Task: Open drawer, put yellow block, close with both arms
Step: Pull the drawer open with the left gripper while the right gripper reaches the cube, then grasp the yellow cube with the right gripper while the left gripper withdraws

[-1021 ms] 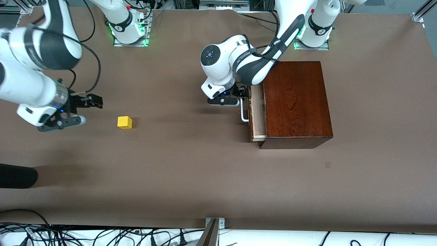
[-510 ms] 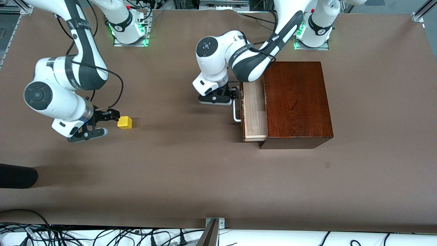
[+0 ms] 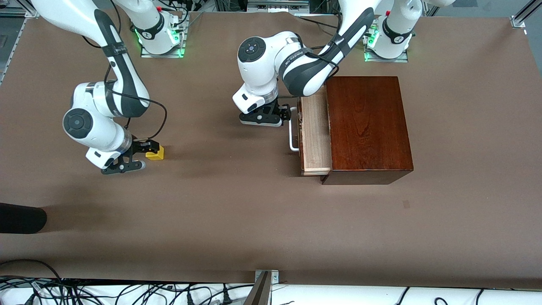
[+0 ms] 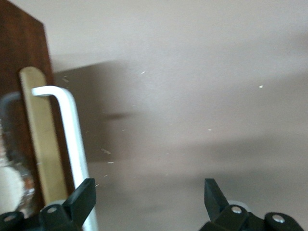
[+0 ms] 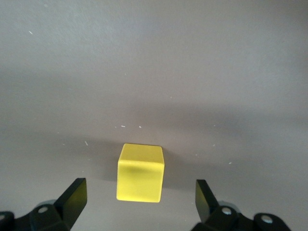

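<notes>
The drawer (image 3: 314, 136) has been pulled partly open and its handle (image 4: 72, 144) released by the wide left end effector (image 4: 149, 197); the right end effector (image 5: 139, 195), wide, is being lowered toward the block (image 5: 140, 173) on the surface (image 3: 237, 212)

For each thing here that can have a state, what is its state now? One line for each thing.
drawer: partly pulled out of the wooden box, nothing seen inside it.
handle: free, not gripped.
yellow block: resting on the table, not gripped.
left gripper: jaws open, beside the handle.
right gripper: jaws open, above the yellow block.
</notes>
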Motion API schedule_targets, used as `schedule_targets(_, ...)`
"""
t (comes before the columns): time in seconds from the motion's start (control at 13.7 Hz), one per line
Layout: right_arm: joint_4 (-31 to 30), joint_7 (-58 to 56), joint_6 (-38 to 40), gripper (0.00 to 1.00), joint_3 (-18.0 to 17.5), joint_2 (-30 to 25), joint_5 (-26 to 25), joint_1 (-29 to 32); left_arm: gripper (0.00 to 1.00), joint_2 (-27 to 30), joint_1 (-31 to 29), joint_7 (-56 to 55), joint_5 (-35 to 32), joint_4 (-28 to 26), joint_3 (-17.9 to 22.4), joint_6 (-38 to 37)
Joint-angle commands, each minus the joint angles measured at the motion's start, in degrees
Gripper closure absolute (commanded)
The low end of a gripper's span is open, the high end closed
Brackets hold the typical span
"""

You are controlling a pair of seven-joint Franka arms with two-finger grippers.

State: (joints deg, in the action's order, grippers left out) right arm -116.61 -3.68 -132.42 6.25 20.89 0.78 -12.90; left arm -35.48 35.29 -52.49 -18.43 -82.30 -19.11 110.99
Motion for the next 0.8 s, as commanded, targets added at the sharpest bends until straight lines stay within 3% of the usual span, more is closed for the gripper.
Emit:
schedule_targets(0.0, -5.64, 1.83, -5.64, 0.00, -0.19, -1.12, 0.80, 0.07, 0.00, 5.66, -1.35, 1.07, -0.37, 0.73, 0.03, -7.25)
schedule_targets(0.22, -6.62, 4.02, -6.71, 0.00, -1.06, -0.06, 0.80, 0.07, 0.00, 12.25, -6.88, 2.82, 3.21, 0.82, -0.05, -14.47)
schedule_targets(0.44, -7.93, 4.21, -9.25, 0.00, -1.07, 0.64, 0.80, -0.02, 0.00, 17.97, -15.31, 12.03, 7.26, 1.08, 0.03, -22.47)
schedule_targets(0.73, -9.08, 4.21, -12.16, 0.08, -1.15, 1.96, 0.71, 0.07, 0.00, 18.95, -26.03, 26.79, 9.12, 8.53, 0.38, -30.91)
